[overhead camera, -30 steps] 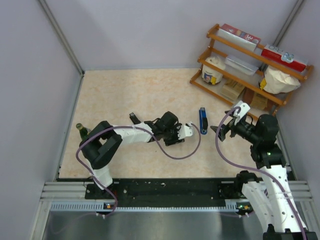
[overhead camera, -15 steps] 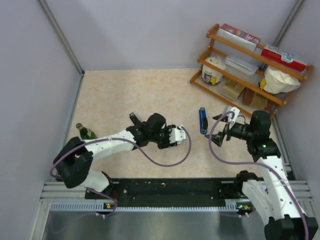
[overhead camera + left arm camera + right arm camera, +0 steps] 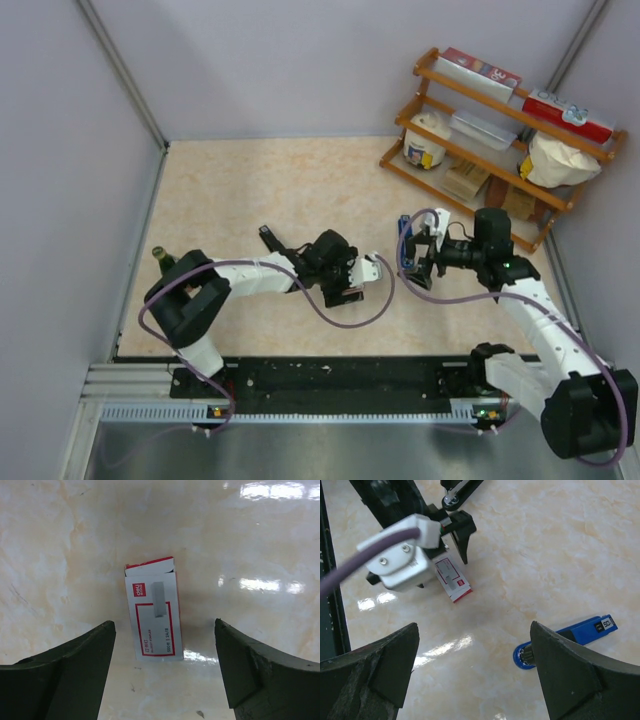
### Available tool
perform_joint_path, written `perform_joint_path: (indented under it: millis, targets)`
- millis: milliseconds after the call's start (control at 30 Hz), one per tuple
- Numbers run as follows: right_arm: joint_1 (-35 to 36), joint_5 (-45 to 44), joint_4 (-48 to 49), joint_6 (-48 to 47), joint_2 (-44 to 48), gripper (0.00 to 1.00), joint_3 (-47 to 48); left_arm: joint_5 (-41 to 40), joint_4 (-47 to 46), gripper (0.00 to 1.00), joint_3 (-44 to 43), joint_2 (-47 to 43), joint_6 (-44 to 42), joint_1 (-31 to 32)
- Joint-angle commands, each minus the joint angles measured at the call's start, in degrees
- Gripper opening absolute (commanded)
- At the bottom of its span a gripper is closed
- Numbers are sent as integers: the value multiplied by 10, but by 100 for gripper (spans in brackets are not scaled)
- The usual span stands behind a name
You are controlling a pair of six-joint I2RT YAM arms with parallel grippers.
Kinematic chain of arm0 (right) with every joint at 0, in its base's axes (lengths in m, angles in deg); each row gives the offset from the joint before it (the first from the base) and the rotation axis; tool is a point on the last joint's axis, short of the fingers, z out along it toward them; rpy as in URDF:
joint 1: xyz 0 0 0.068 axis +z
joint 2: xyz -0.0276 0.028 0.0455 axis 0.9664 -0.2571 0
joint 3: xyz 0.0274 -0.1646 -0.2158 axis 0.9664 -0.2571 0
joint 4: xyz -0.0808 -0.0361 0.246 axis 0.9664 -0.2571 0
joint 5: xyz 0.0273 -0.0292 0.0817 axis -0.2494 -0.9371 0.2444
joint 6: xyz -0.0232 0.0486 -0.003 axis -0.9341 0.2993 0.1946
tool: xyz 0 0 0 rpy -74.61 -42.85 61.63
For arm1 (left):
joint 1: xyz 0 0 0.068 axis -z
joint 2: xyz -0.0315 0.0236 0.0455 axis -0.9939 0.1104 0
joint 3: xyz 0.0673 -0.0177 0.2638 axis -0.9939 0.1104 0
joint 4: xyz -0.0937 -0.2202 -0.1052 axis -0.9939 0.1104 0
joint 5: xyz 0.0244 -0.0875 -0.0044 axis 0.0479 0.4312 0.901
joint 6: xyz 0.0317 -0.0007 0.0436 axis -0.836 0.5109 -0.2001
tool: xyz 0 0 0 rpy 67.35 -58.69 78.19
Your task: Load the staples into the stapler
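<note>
Two pairs wide apart | left fingers (image 3: 65, 675) over staples box (image 3: 155, 615) | right fingers (image 3: 370, 670) empty

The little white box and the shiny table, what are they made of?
The white box looks like thin cardboard: flat matte sides, printed red lines, and a folded flap standing slightly open at one end. The table looks like polished stone or a marble-patterned laminate: cream with orange veins, glossy enough to mirror the lights. Which one, I cannot tell.

staples box (image 3: 154, 611): white-red, lying flat | stapler (image 3: 580, 632): blue, lying flat
</note>
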Motion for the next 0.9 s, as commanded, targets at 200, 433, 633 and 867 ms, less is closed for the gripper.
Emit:
perform_joint_path:
  millis: [200,433,633,867]
  targets:
    - [-2,27,61,-11,92,93,-32,-29,-10,86,-64,55,13,2]
    - [-3,26,61,-7,105,93,-31,3,36,79,-89,78,2,0]
    - [-15,29,61,-7,117,93,-35,12,58,64,-105,96,9,0]
    - [-24,36,60,-5,128,93,-36,12,57,54,-100,84,20,0]
